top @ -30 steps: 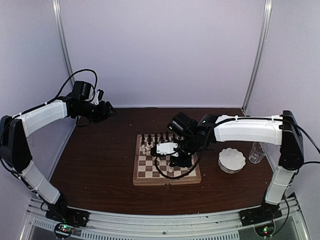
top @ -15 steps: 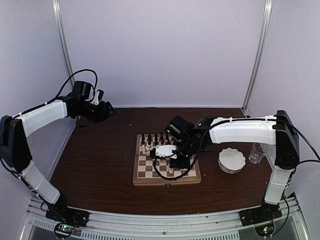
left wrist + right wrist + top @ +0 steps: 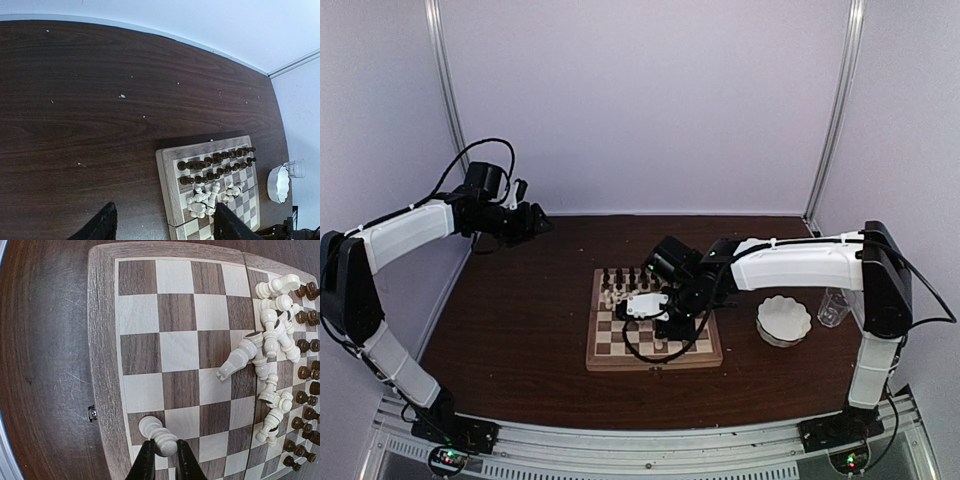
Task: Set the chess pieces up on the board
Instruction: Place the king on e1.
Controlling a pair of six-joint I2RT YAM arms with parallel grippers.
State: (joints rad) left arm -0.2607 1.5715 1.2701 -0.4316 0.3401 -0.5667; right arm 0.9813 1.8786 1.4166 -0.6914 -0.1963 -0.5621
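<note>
My right claw [image 3: 163,460] is clamped on a cream piece [image 3: 157,436]; its long axis slants away from my fingertips, over the board's [image 3: 102,340] edge row; toppled cream pieces [image 3: 270,355] lie ahead-right; my left claw [image 3: 162,227] gapes, well apart.

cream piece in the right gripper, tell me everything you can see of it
The cream piece is a small glossy turned figurine with ringed collars and a rounded end. It lies tilted, one end pinched in the shut right gripper, over squares by the border of the board, apart from the heap of toppled cream pieces. Whether it touches the board is unclear.
</note>
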